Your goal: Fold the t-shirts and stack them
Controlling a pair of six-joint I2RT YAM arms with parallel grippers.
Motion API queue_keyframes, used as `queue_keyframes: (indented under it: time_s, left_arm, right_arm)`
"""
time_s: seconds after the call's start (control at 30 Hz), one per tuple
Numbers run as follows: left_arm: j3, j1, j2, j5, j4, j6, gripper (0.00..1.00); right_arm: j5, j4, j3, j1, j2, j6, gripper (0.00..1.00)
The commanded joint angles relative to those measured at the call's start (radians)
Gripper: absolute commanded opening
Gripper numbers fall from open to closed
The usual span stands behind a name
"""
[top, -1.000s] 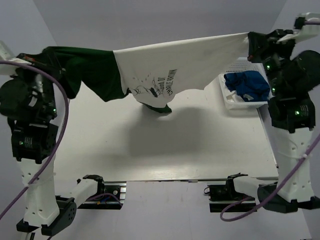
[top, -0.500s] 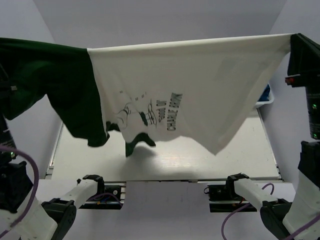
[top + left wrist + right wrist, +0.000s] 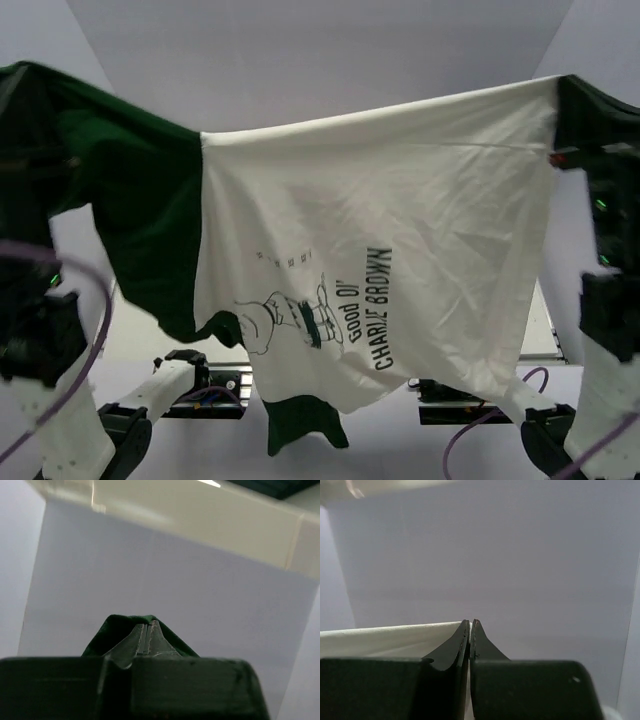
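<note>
One of the t-shirts (image 3: 400, 230), white with dark green sleeves and a "Good Ol' CHARLIE BROWN" print, hangs spread high between both arms and fills most of the top view. My left gripper (image 3: 147, 626) is shut, with the green sleeve (image 3: 120, 190) wrapped over its tips; in the top view it shows dark in front of that sleeve. At the upper right my right gripper (image 3: 470, 622) (image 3: 566, 96) is shut on the shirt's white edge. A second green sleeve (image 3: 300, 430) dangles at the bottom. The other t-shirts are hidden behind the cloth.
The hanging shirt covers nearly all of the table; only parts show at the left and at the right. The left arm (image 3: 40, 330) and right arm (image 3: 610, 300) stand at the sides. The arm bases (image 3: 185, 380) sit along the near edge. Plain walls surround the scene.
Both grippers have lifted the shirt higher and closer to the top camera. It now hangs fully open with the print showing, and covers the table and the basket at the right.
</note>
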Motion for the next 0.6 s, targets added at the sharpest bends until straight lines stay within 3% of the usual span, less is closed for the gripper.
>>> queue_keyframes:
  time_s: [0.0,0.13,0.27,0.33,0.37,0.4,0.43,0.47,0.5,0.53,0.57]
  left_arm:
    - [-0.136,-0.003,0.160,-0.058,0.049,-0.003,0.00]
    - [-0.326,0.008,0.311,-0.088,0.126,-0.012,0.00]
    - [-0.383,0.008,0.540,-0.085,0.156,0.017,0.03]
    - [-0.367,0.008,0.657,-0.085,0.151,0.017,0.27]
    - [-0.341,0.008,0.724,-0.071,0.131,0.017,0.71]
    - [-0.301,0.017,0.875,-0.071,0.094,0.017,1.00]
    - [-0.150,0.017,0.960,-0.071,0.030,-0.003,1.00]
    - [-0.049,0.017,1.046,-0.071,-0.145,-0.026,1.00]
    - [0.053,0.017,1.130,-0.071,-0.231,-0.052,1.00]
    - [0.254,0.017,1.280,-0.071,-0.309,-0.063,1.00]
    - [0.335,0.017,1.336,-0.083,-0.418,-0.063,1.00]
  right_arm:
    - [0.109,0.032,-0.133,-0.007,0.156,0.009,0.00]
    - [0.170,0.118,-0.359,-0.008,0.293,0.030,0.00]
    - [0.163,0.195,-0.499,-0.011,0.467,0.044,0.00]
    - [0.118,0.250,-0.516,-0.011,0.618,0.047,0.00]
    - [0.102,0.252,-0.494,-0.013,0.663,0.039,0.00]
    - [0.069,0.217,-0.471,-0.011,0.759,0.042,0.07]
    - [0.068,0.176,-0.395,-0.008,0.808,0.048,0.16]
    - [0.065,0.152,-0.312,-0.007,0.894,0.038,0.41]
    - [0.075,0.055,-0.268,-0.008,0.975,0.053,0.60]
    - [0.059,0.025,-0.184,-0.003,1.010,0.042,0.77]
    - [0.054,-0.031,-0.123,-0.002,1.071,0.036,0.90]
